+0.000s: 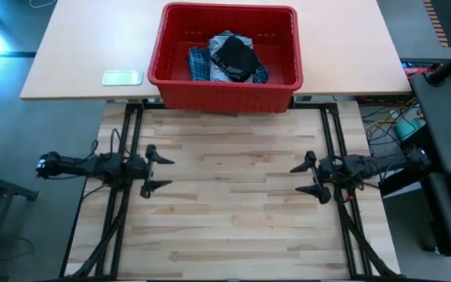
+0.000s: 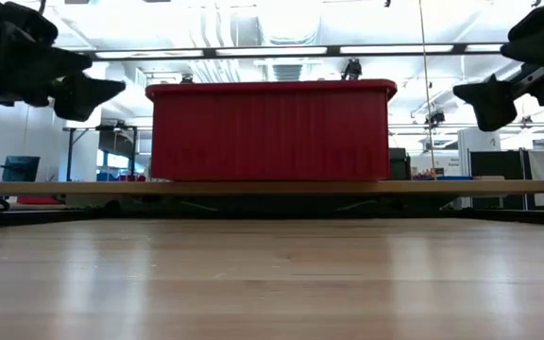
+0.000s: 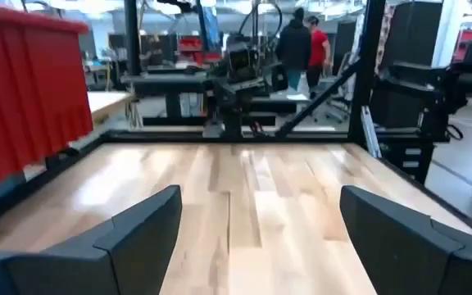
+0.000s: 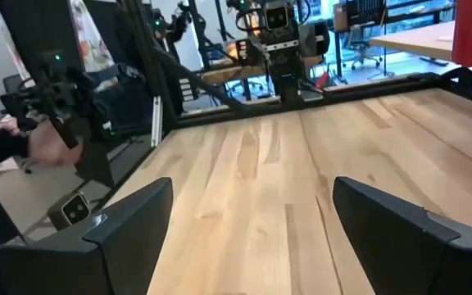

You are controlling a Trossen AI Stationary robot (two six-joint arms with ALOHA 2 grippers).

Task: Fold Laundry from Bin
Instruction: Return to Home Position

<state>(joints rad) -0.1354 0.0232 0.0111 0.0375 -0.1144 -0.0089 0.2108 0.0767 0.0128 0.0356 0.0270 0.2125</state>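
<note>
We judge the laundry (image 1: pixel 227 59) in the bin (image 1: pixel 225 95) soft, light, best pinched at a fold. Left hand (image 1: pixel 167 173) and right hand (image 1: pixel 296 178) hang open, empty.

Spread right pincer (image 4: pixel 252 201) above wooden table (image 4: pixel 244 156)

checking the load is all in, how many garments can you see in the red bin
3, piled in the red bin: a black garment on top, a light grey T-shirt under it, a blue plaid shirt at the sides. More may be hidden beneath.
</note>
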